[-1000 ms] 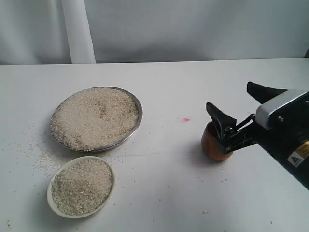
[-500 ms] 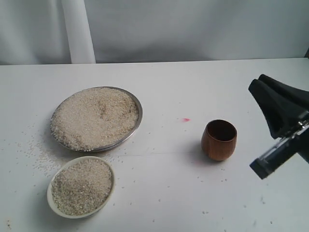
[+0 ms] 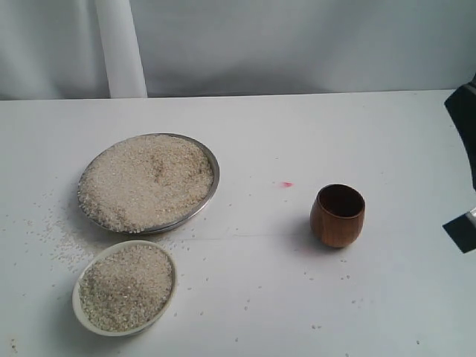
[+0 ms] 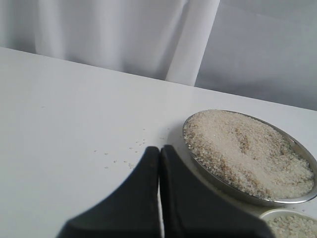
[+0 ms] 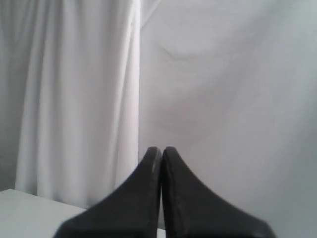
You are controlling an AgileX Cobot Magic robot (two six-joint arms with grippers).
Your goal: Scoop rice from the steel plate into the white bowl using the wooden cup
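Observation:
The wooden cup (image 3: 338, 216) stands upright and empty on the white table, right of centre, with nothing touching it. At the left, the steel plate (image 3: 210, 160) holds a wide heap of rice (image 3: 146, 181). In front of it sits the white bowl (image 3: 76, 301), also filled with rice (image 3: 125, 287). My right gripper (image 5: 161, 148) is shut and empty, raised and facing the curtain; only a dark part of that arm (image 3: 465, 119) shows at the right edge of the exterior view. My left gripper (image 4: 159, 148) is shut and empty, beside the steel plate (image 4: 297, 148) with its rice (image 4: 245, 148).
Loose grains (image 3: 56, 230) lie scattered on the table left of the plate and bowl, with a few near the cup. A small pink mark (image 3: 286, 184) sits between plate and cup. A white curtain (image 3: 297, 44) hangs behind the table.
My right gripper has let go of the wooden cup, shut, and drawn back up and to the right, almost out of the exterior view. The cup stays where it stood.

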